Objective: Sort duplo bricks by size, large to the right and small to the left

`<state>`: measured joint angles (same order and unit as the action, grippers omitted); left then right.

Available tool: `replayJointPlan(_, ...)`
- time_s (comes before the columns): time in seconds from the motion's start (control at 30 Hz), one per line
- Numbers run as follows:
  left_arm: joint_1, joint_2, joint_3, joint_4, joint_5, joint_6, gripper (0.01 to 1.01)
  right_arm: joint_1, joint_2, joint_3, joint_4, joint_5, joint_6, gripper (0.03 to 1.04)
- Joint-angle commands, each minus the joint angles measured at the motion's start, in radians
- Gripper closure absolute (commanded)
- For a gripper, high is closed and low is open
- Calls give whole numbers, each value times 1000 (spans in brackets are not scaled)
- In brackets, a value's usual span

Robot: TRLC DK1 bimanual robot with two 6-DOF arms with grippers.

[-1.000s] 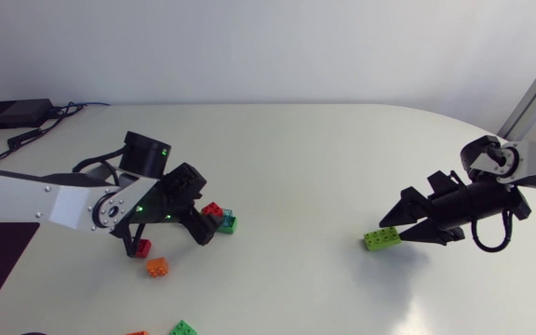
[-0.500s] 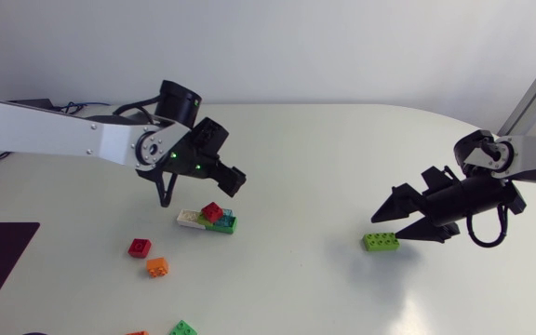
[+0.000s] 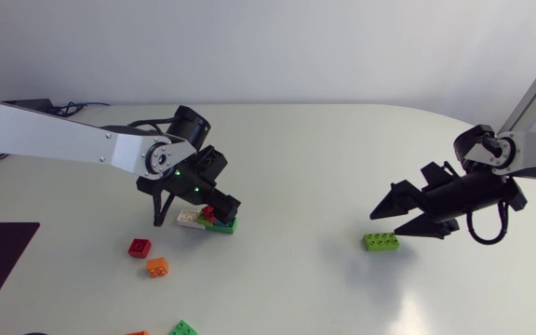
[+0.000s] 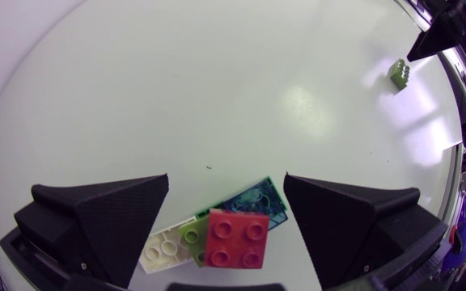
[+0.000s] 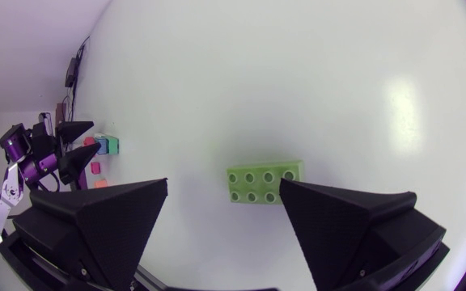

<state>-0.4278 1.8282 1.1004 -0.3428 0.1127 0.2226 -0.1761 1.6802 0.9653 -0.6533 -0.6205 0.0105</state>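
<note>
My left gripper (image 4: 226, 182) stood open over the brick pile (image 4: 235, 237), one finger (image 4: 103, 218) hiding the end of the white brick (image 4: 162, 246). My right gripper (image 5: 224, 183) gaped above the long green brick (image 5: 265, 182); contact was unclear.

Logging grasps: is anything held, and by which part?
Nothing: left gripper open over the square red plastic brick, right gripper open over the oblong green brick.

**Colours on the table**

Table (image 3: 305, 149): plain off-white.
Long brick (image 3: 381, 242): lime green.
Cluster: red top brick (image 4: 237, 238); white brick (image 4: 164, 249); lime brick (image 4: 189, 234); teal brick (image 4: 257, 200), mottled blue-green face.
Loose pieces: small red brick (image 3: 139, 247); orange brick (image 3: 157, 267); green brick (image 3: 183, 328).
Left gripper (image 4: 226, 179), right gripper (image 5: 224, 183): matte black.
Left arm (image 3: 54, 140): silver-grey, black joints, green lights.
</note>
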Motion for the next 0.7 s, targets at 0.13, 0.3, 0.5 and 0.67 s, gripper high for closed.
replayJointPlan(0.13, -23, -147, -108, -22, 1, -25, 43, 9, -31, -11, -28, -2, 17, 64)
replayJointPlan(0.3, -8, -193, -111, -39, 22, -12, 43, 12, -31, -14, -28, -2, 16, 66)
replayJointPlan(0.5, 11, -41, 41, -42, -56, -94, 44, 30, -36, -23, -26, -2, 25, 66)
replayJointPlan(0.67, -12, 71, 156, -130, -122, -143, 474, 29, -33, -20, -22, -2, 23, 66)
